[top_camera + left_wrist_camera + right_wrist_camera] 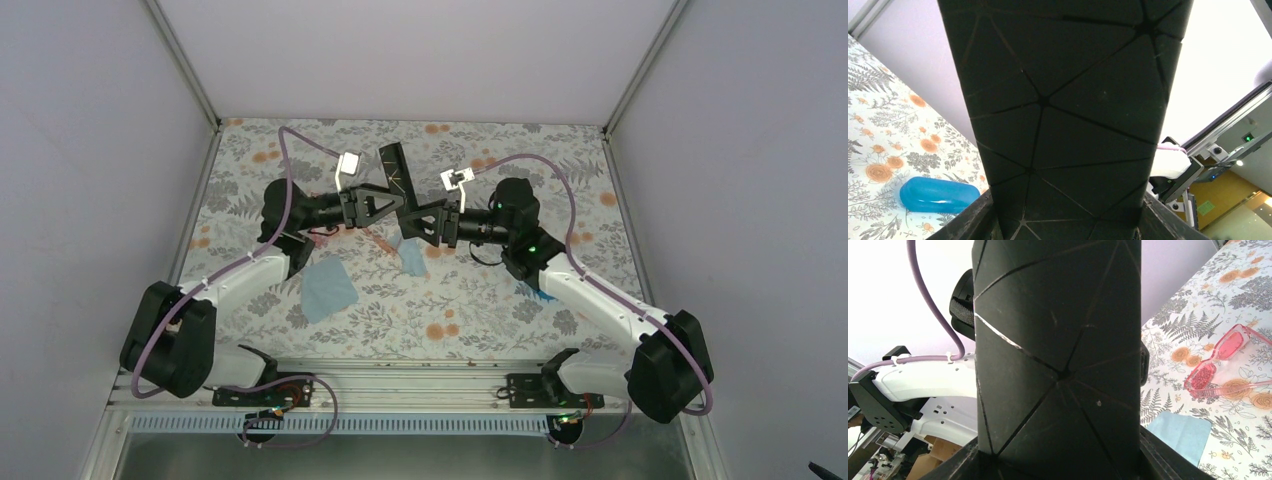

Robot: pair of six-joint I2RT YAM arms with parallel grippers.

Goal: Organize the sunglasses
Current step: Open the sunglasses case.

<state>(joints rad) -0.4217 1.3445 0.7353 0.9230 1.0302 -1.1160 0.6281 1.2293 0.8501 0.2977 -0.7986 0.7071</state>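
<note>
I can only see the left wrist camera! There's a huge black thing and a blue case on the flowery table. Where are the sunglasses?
Observer: The sunglasses lie on the table; the right wrist view shows them.
Operator: Is anything grabbing them?
Observer: No, nothing touches the part I can see.
Operator: What's next to them?
Observer: A light blue cloth lies flat close by.
</note>
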